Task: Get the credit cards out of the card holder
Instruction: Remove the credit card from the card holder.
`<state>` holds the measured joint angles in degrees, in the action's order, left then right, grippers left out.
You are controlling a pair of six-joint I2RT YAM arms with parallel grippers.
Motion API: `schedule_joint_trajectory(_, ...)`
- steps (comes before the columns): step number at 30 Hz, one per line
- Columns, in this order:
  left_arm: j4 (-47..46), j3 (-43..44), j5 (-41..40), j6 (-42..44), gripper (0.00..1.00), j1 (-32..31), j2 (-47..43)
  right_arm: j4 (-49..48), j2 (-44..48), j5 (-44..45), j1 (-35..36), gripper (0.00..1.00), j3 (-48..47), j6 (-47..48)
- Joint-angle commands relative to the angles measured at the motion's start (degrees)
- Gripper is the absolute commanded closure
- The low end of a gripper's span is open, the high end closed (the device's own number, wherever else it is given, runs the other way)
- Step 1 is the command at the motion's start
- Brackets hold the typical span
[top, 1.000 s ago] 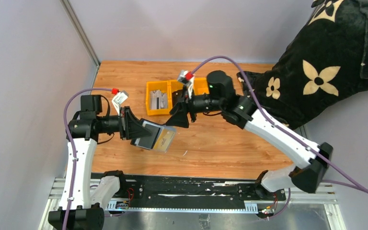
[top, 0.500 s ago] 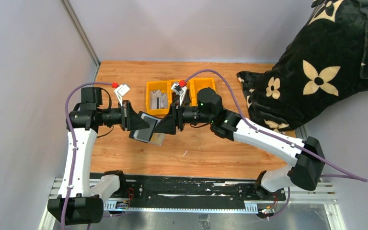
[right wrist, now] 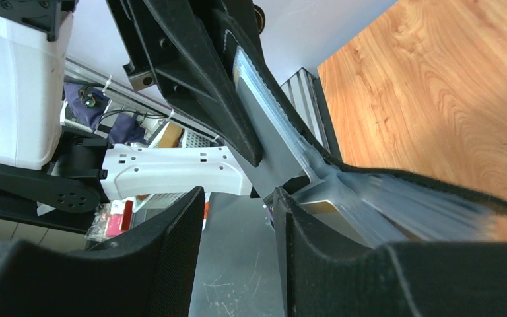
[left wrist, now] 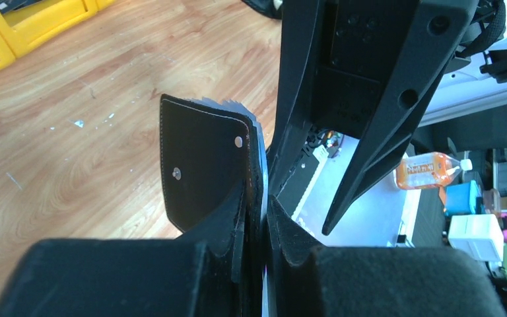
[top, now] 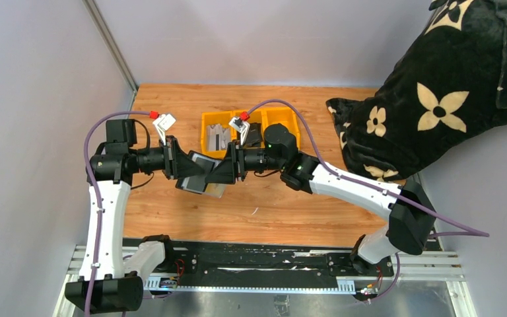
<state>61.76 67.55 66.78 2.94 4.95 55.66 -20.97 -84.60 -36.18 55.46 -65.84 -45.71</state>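
My left gripper point(top: 191, 173) is shut on the black card holder point(top: 198, 163) and holds it above the table. In the left wrist view the holder point(left wrist: 201, 158) is pinched between my jaws point(left wrist: 257, 205), with silvery sleeve edges point(left wrist: 236, 105) showing at its top. A tan card point(top: 215, 191) sticks out below the holder. My right gripper point(top: 218, 175) is open and right against the holder from the right. In the right wrist view its jaws point(right wrist: 237, 198) are empty; the fanned clear plastic sleeves and the holder's black edge point(right wrist: 436, 188) lie just outside the right finger point(right wrist: 304, 231).
A yellow three-compartment tray point(top: 206, 119) stands behind the grippers, with grey items point(top: 220, 139) in its left bin. A large black cushion with tan flowers point(top: 436, 99) fills the back right. Grey walls bound the wooden table point(top: 290, 205) at left and back.
My right gripper has moved left, from near the tray to right against the card holder. My left gripper has shifted the holder slightly back.
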Motion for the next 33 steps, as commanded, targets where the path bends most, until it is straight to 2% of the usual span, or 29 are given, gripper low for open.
schedule_joint_trajectory(1,-0.67,3.28,3.37,-1.55,0.92,0.23,-1.42,-0.97,-1.8,-0.25,0.44,0.54,-1.47,-1.23)
schedule_joint_trajectory(9,-0.62,4.6,5.55,-2.0,0.92,0.23,-1.58,1.18,-1.02,0.73,-0.33,0.54,-0.56,-0.47)
schedule_joint_trajectory(14,-0.56,2.99,7.73,-2.15,0.91,0.23,-2.09,-2.87,-0.96,1.06,-0.53,0.55,0.15,-2.23)
schedule_joint_trajectory(17,-0.56,2.3,8.81,-2.14,0.87,0.23,-2.3,-8.4,-2.48,-0.36,-0.53,0.56,-0.07,-6.37)
schedule_joint_trajectory(19,-0.58,1.8,9.94,-2.1,0.84,0.23,-2.39,-14.26,-3.82,-1.55,-0.54,0.6,0.29,-10.08)
schedule_joint_trajectory(22,-0.65,0.97,11.07,-1.74,0.79,0.23,-2.73,-21.88,-4.85,-2.51,-0.52,0.72,1.53,-15.43)
schedule_joint_trajectory(25,-0.67,-0.49,13.47,-1.37,0.65,0.23,-3.14,-27.23,-4.61,-2.91,-0.64,0.83,3.26,-18.17)
schedule_joint_trajectory(28,-0.67,-1.75,15.94,-0.96,0.55,0.23,-3.5,-29.68,-3.69,-3.1,-1.03,0.95,4.71,-19.55)
schedule_joint_trajectory(30,-0.72,-2.4,16.55,-0.71,0.54,0.23,-3.67,-30.29,-2.91,-3.0,-1.22,1.0,5.93,-19.7)
schedule_joint_trajectory(33,-0.67,-2.68,16.71,-0.48,0.56,0.23,-3.48,-30.94,-2.04,-2.93,-1.31,1.0,7.04,-19.7)
